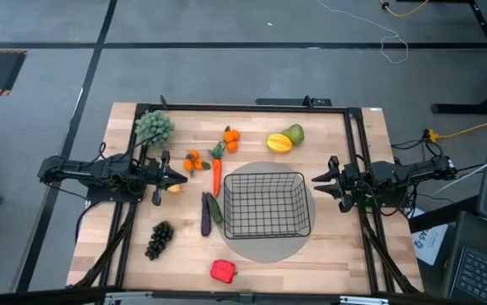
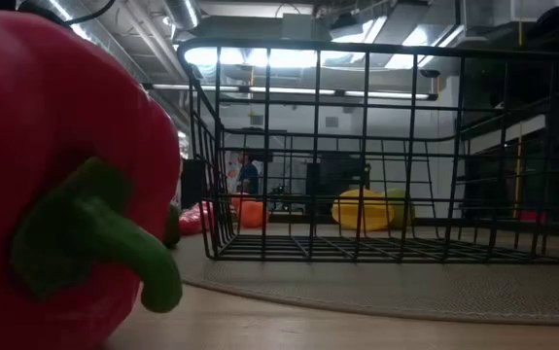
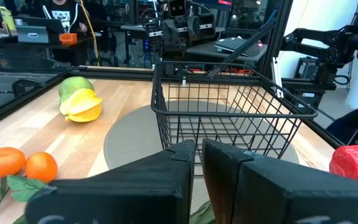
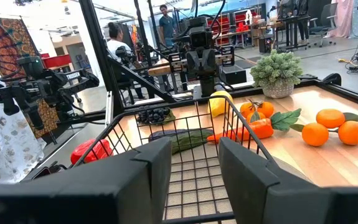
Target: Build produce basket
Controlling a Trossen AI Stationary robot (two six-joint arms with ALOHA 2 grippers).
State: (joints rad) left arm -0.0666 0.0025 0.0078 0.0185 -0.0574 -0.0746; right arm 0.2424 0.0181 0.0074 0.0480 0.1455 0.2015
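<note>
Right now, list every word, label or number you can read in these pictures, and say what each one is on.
None can be read.
The basket and the toy fruits and vegetables carry no lettering.
A small white marking on the dark equipment beyond the table in the right wrist view is too small to read.

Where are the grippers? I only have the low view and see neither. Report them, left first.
Observer: The left gripper is out to the left of the basket, near the carrot, fingers shut.
Operator: Now the right one.
Observer: The right gripper sits just off the basket's right side, open and empty.
Operator: Tell me what the red pepper blocks.
Observer: Behind the red pepper, the dark grapes lie on the table on the left arm's side.
</note>
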